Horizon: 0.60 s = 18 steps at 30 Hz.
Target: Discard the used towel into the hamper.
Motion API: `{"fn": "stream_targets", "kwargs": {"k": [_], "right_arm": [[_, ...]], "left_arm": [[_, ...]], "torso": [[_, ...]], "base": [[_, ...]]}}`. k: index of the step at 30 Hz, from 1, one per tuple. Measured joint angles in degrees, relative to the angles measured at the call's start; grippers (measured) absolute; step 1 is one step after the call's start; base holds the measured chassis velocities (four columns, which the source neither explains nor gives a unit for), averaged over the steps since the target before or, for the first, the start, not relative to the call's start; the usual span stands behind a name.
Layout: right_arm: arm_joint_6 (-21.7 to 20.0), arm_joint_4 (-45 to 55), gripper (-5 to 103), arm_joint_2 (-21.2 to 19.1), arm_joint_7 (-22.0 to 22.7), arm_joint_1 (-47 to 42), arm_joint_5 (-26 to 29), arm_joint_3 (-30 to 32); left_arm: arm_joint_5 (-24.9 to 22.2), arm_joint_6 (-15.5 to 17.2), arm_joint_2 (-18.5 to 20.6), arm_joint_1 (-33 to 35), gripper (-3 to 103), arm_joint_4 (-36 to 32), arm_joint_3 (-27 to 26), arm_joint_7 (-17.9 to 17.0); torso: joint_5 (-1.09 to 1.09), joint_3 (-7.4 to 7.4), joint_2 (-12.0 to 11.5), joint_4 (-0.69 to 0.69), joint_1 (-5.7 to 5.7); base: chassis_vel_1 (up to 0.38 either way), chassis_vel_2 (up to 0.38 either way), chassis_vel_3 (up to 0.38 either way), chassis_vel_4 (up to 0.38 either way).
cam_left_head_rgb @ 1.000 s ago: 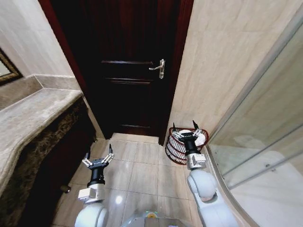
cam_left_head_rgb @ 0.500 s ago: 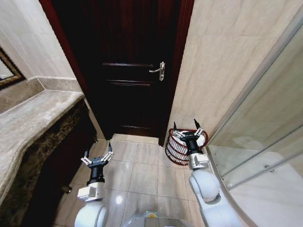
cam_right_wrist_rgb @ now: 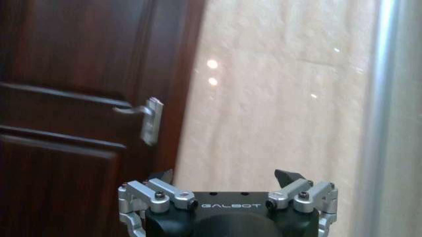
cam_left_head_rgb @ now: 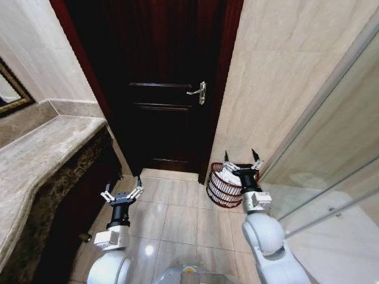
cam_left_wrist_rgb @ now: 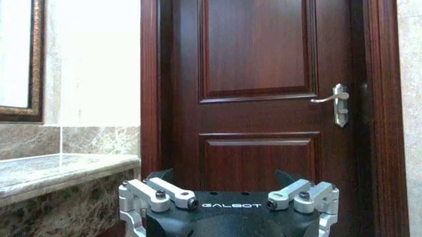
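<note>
The hamper (cam_left_head_rgb: pixel 220 188), a dark red wire-mesh basket, stands on the floor tiles in the corner between the door and the beige wall. White cloth, the towel (cam_left_head_rgb: pixel 228 177), lies inside it. My right gripper (cam_left_head_rgb: pixel 240 155) is open and empty. In the head view it stands in front of the hamper's right rim, fingers pointing up; it also appears in the right wrist view (cam_right_wrist_rgb: pixel 226 176). My left gripper (cam_left_head_rgb: pixel 123 187) hangs open and empty over the floor beside the counter, and the left wrist view shows it facing the door (cam_left_wrist_rgb: pixel 224 176).
A dark wooden door (cam_left_head_rgb: pixel 163 71) with a metal handle (cam_left_head_rgb: pixel 199 92) is shut straight ahead. A marble counter (cam_left_head_rgb: pixel 41 160) runs along the left and a glass shower wall (cam_left_head_rgb: pixel 331 154) along the right. Pale floor tiles (cam_left_head_rgb: pixel 177 213) lie between them.
The head view has shifted slightly. My right gripper has drifted a little right and up relative to the hamper, still open. The left gripper has barely moved.
</note>
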Motion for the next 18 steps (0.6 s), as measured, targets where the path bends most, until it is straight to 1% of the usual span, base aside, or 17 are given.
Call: {"fn": "stream_targets", "kwargs": {"k": [1, 5, 6, 7, 8, 13, 18], "right_arm": [[0.0, 0.0, 100, 0.0, 0.0, 0.0, 0.0, 0.0], [2.15, -1.05, 100, 0.73, -5.48, -3.31, 4.5, 8.14], [2.15, -1.05, 100, 0.73, -5.48, -3.31, 4.5, 8.14], [2.47, -0.25, 100, 0.55, -6.84, -4.93, 6.49, 10.17], [2.58, 0.51, 100, 0.31, -7.28, -5.98, 7.51, 11.02], [2.36, 3.08, 100, -0.17, -7.62, -8.72, 9.88, 12.45], [1.85, 3.66, 100, 0.08, -7.6, -9.12, 10.14, 13.04]], "left_arm": [[0.0, 0.0, 0.0, 0.0, 100, 0.0, 0.0, 0.0], [-1.41, 0.6, 1.01, -0.62, 100, 0.56, -0.61, 0.28], [-1.41, 0.6, 1.01, -0.62, 100, 0.56, -0.61, 0.28], [-1.6, 0.61, 1.15, -0.76, 100, 0.87, -0.65, 0.29], [-1.69, 0.63, 1.21, -0.87, 100, 0.95, -0.66, 0.29], [-1.89, 1.54, 1.32, -1.26, 100, 0.53, -0.53, 0.28], [-1.95, 1.74, 1.68, -0.95, 100, -0.25, -0.83, 0.37]], "torso": [[0.0, 0.0, 0.0, 0.0, 0.0], [0.02, 0.65, 1.26, 0.0, 0.6], [0.02, 0.65, 1.26, 0.0, 0.6], [0.02, 0.88, 1.69, -0.01, 0.79], [0.0, 1.07, 2.02, -0.01, 0.93], [0.0, 1.79, 3.31, -0.01, 1.5], [0.01, 2.59, 4.73, 0.0, 2.15]], "base": [[0.0, 0.0, 0.0, 0.0], [0.0, 0.0, 0.0, 0.0], [0.0, 0.0, 0.0, 0.0], [0.0, 0.0, 0.0, 0.0], [0.0, 0.0, 0.0, 0.0], [0.0, 0.0, 0.0, 0.0], [0.0, 0.0, 0.0, 0.0]]}}
